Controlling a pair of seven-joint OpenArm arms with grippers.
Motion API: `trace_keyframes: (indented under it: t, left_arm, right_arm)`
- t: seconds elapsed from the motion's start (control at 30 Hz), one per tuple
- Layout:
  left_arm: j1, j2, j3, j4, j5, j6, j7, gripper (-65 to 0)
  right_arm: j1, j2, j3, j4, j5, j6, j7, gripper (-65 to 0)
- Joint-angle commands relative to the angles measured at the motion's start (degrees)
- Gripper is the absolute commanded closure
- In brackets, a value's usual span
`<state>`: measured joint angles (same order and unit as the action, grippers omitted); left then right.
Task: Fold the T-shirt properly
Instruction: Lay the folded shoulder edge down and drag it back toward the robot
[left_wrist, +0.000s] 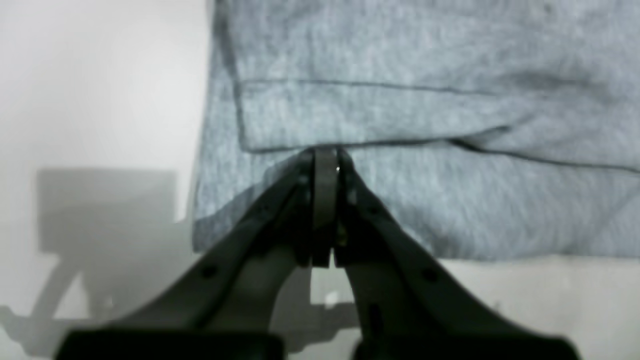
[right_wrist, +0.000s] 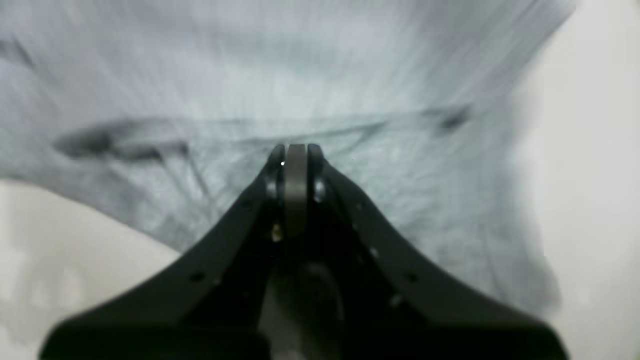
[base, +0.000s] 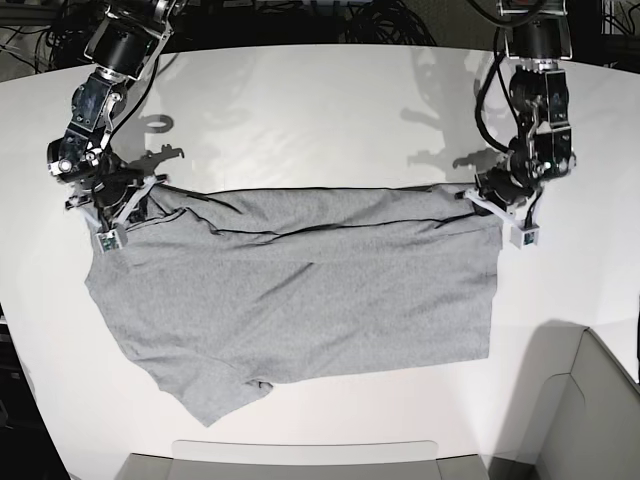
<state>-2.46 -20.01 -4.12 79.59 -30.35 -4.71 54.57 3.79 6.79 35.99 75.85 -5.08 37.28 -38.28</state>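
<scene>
The heather-grey T-shirt (base: 300, 290) lies spread on the white table (base: 300, 110), plain side up, with its far edge folded over in a narrow band and pulled taut between my two grippers. My left gripper (base: 487, 203) is at the shirt's far right corner. In the left wrist view it (left_wrist: 325, 152) is shut, its tips at the edge of a hemmed flap of the shirt (left_wrist: 450, 200). My right gripper (base: 135, 205) is at the far left corner. In the blurred right wrist view it (right_wrist: 296, 150) is shut on creased fabric (right_wrist: 350, 75). No lettering shows.
A grey bin (base: 600, 400) stands off the table's front right corner. A pale tray edge (base: 300, 458) runs along the front. Cables (base: 380, 15) lie behind the table's far edge. One sleeve (base: 215, 395) sticks out at the front left.
</scene>
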Motion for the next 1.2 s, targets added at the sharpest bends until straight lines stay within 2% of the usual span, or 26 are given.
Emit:
trace_keyframes:
  t: [0.0,0.17,0.33,0.53,0.9,0.97,1.07,1.17]
  left_arm:
    - [-0.3,-0.4,-0.1,-1.0,1.8,0.6,0.8,0.0]
    - [-0.3,-0.9,-0.1,-4.0,3.8,0.4,0.6,0.0]
    - [2.1,-1.0,-0.2,-3.6,3.8,0.4,1.0,0.0]
    - [8.8,-1.0,-0.2,2.6,3.8,0.3,1.0,0.0]
    - [22.4,-1.0,-0.8,14.2,3.7,0.3,3.7,0.0]
    - [24.9,-1.0,-2.4,15.4,3.7,0.3,3.7,0.0]
    - [29.8,-0.9,-5.7,18.9,3.6,0.1,3.8,0.0]
    - [34.2,-0.9,-8.5,22.3,3.6,-3.7,3.8,0.0]
  right_arm:
    - [1.6,2.1,0.2,-1.3,-1.1,0.3,-1.0,-0.1]
    - [2.6,5.3,0.6,-5.7,-1.3,0.2,-1.0,-0.1]
    - [0.9,6.3,0.6,-3.3,-1.3,0.3,-1.2,0.0]
    - [-4.4,5.4,0.6,2.6,-1.2,0.5,-1.3,0.0]
    - [-14.6,5.7,2.1,7.7,-0.9,0.7,-1.1,0.0]
    - [-16.4,5.6,2.5,9.6,-0.9,2.5,-1.4,0.0]
    - [-19.3,4.9,5.4,12.7,-1.3,2.7,-1.5,0.0]
    - [-20.8,2.9,9.3,13.9,-2.0,2.7,-1.5,0.0]
